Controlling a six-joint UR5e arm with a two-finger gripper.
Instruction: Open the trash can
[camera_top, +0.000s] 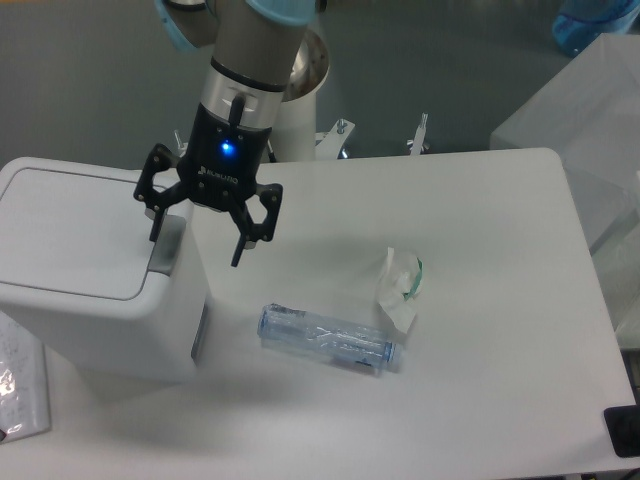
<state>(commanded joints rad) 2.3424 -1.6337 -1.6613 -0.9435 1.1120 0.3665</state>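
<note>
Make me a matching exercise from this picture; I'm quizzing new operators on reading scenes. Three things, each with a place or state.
Things:
1. trash can
2. clear bottle
3. gripper

States:
A. lying on its side on the table
B. open, above the grey push tab
C. lid shut, at the table's left edge

Pairs: 1-C, 2-A, 3-B
</note>
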